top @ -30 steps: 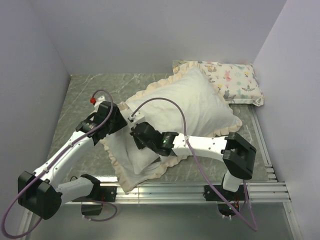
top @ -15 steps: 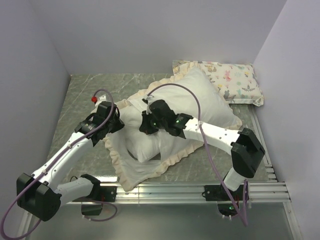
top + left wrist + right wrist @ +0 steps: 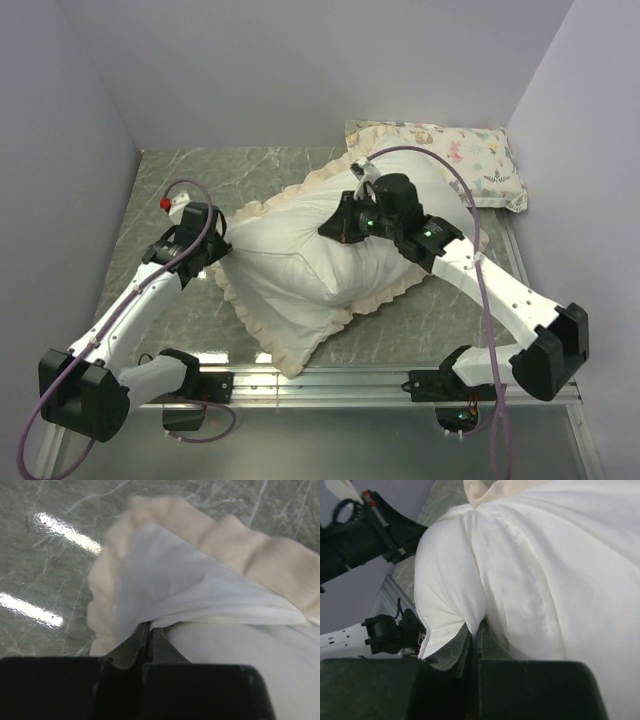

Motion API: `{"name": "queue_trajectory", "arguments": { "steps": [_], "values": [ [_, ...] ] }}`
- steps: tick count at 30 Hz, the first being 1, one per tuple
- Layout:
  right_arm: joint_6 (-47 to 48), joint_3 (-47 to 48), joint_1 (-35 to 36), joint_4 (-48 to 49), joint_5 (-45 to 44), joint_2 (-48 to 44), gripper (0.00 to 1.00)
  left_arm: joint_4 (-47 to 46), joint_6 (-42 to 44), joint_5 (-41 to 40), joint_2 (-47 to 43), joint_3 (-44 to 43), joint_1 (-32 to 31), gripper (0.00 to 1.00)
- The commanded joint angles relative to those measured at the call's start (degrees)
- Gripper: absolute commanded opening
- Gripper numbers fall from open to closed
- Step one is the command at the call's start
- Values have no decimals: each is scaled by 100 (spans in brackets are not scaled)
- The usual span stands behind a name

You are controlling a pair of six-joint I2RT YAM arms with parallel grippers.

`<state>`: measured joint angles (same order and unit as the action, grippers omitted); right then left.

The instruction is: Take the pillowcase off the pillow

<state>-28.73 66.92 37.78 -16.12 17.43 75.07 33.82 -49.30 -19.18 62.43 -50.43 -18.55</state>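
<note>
The plump white pillow lies across the middle of the table on the pillowcase, whose white inside and cream frill show around it. My left gripper is at the bundle's left end. In the left wrist view it is shut on a thin white layer of the pillowcase beside the frill, with the pillow bulging to the right. My right gripper sits on top of the bundle. In its own view it is shut on a pinch of the pillow's white fabric.
A small animal-print pillow lies at the back right corner. Grey walls close in the left, back and right sides. A metal rail runs along the front edge. Marble tabletop shows at the back left.
My right gripper has travelled up and right from the near-left, drawing the white fabric with it and stretching the bundle out. My left gripper has shut on the pillowcase edge and shifted slightly left.
</note>
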Motion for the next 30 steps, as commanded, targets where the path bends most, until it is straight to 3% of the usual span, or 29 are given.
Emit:
{"name": "queue_trajectory", "arguments": {
  "steps": [1,10,15,17,18,22,25,30],
  "values": [
    [-36,-12,-499,566,-486,-650,0,125,-141,-227,146,235,325,1],
    [-290,-266,-544,776,48,-1257,0,-1105,-186,826,892,-290,571,1],
    [-756,-188,-517,1452,594,-1196,0,-1914,104,2259,1525,-1081,598,12],
    [-923,-135,-465,1603,578,-1196,0,-1819,166,2357,1771,-1617,598,23],
    [-967,-74,-351,1751,482,-1214,0,-1714,184,2357,1859,-1906,606,37],
    [-1108,-99,-61,2042,-54,-1187,0,-1502,394,2515,2027,-2575,676,68],
    [-1196,-152,290,2288,-713,-1126,0,-1248,456,2489,2141,-3103,808,82],
    [-1108,-249,730,2605,-1479,-907,0,-249,570,2103,2194,-4374,1098,91]
  ]
}}
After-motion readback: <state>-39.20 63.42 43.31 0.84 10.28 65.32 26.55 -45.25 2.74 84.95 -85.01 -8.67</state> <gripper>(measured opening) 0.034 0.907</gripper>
